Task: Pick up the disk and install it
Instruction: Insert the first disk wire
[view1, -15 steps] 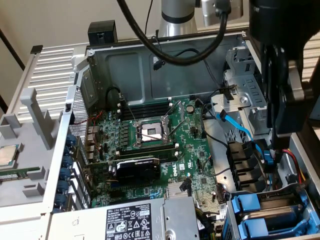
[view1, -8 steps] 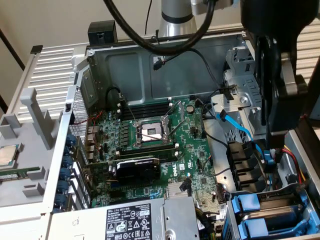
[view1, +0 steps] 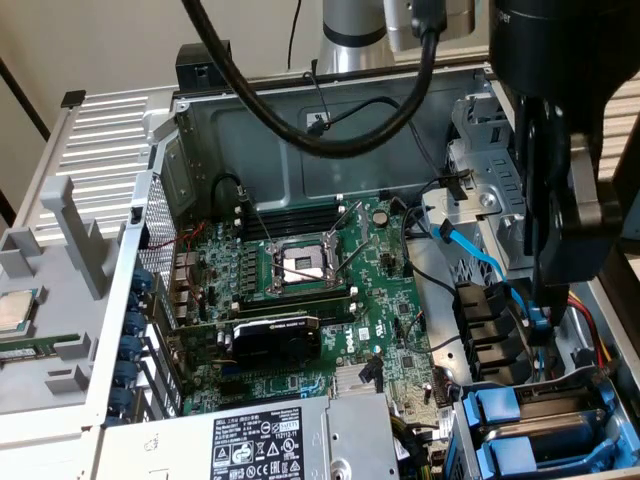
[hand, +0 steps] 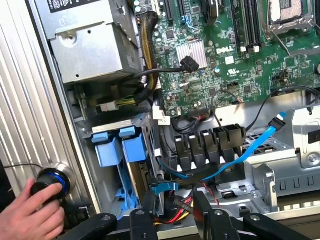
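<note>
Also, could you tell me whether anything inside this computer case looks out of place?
Yes. The processor socket stands open, its levers raised, while a processor chip lies outside the case at the exterior view's left. A blue cable also trails loose across the drive cage, its end apparently unplugged.

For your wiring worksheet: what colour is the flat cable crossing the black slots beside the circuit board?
Light blue; the flat cable shows best in the wrist view.
</note>
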